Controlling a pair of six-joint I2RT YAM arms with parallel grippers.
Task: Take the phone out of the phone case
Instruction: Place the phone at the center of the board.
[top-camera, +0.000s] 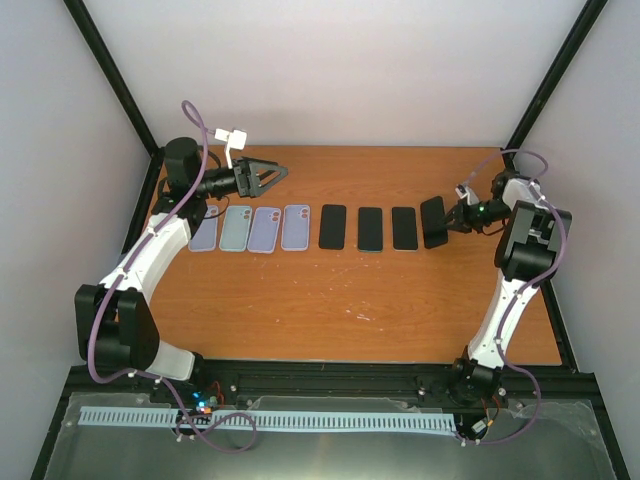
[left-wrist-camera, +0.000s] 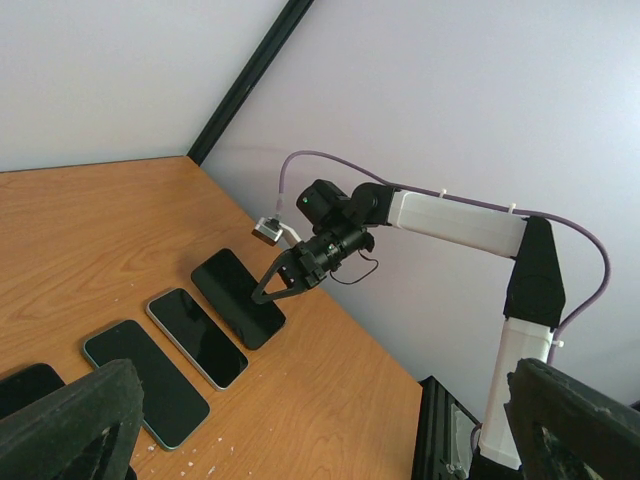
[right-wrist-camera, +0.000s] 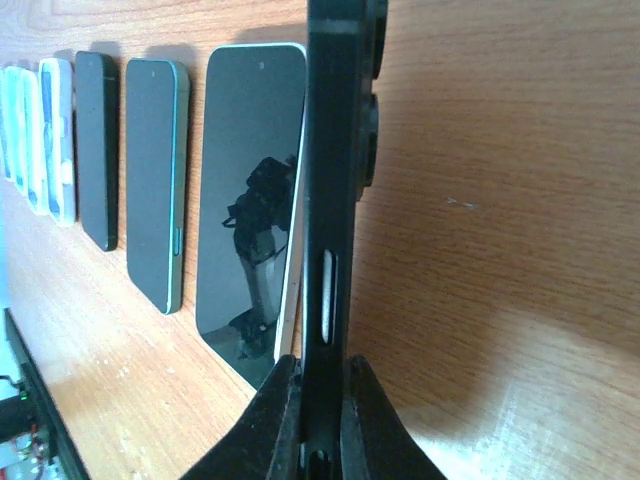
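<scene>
My right gripper (top-camera: 452, 221) is shut on the end of a black cased phone (top-camera: 433, 222) at the right end of the row, holding it tilted just above the table. In the right wrist view the gripper (right-wrist-camera: 322, 415) pinches the case (right-wrist-camera: 335, 200) edge-on; a white side shows through its slot. The left wrist view shows this gripper (left-wrist-camera: 268, 292) on the phone (left-wrist-camera: 232, 295) from afar. My left gripper (top-camera: 270, 175) is open and empty, raised behind the light cases; its fingers (left-wrist-camera: 70, 425) stand wide apart.
Three bare dark phones (top-camera: 370, 229) lie in a row left of the held one. Several pale phone cases (top-camera: 265, 229) lie further left, below my left gripper. The black frame posts (top-camera: 545, 85) and grey walls close the back corners.
</scene>
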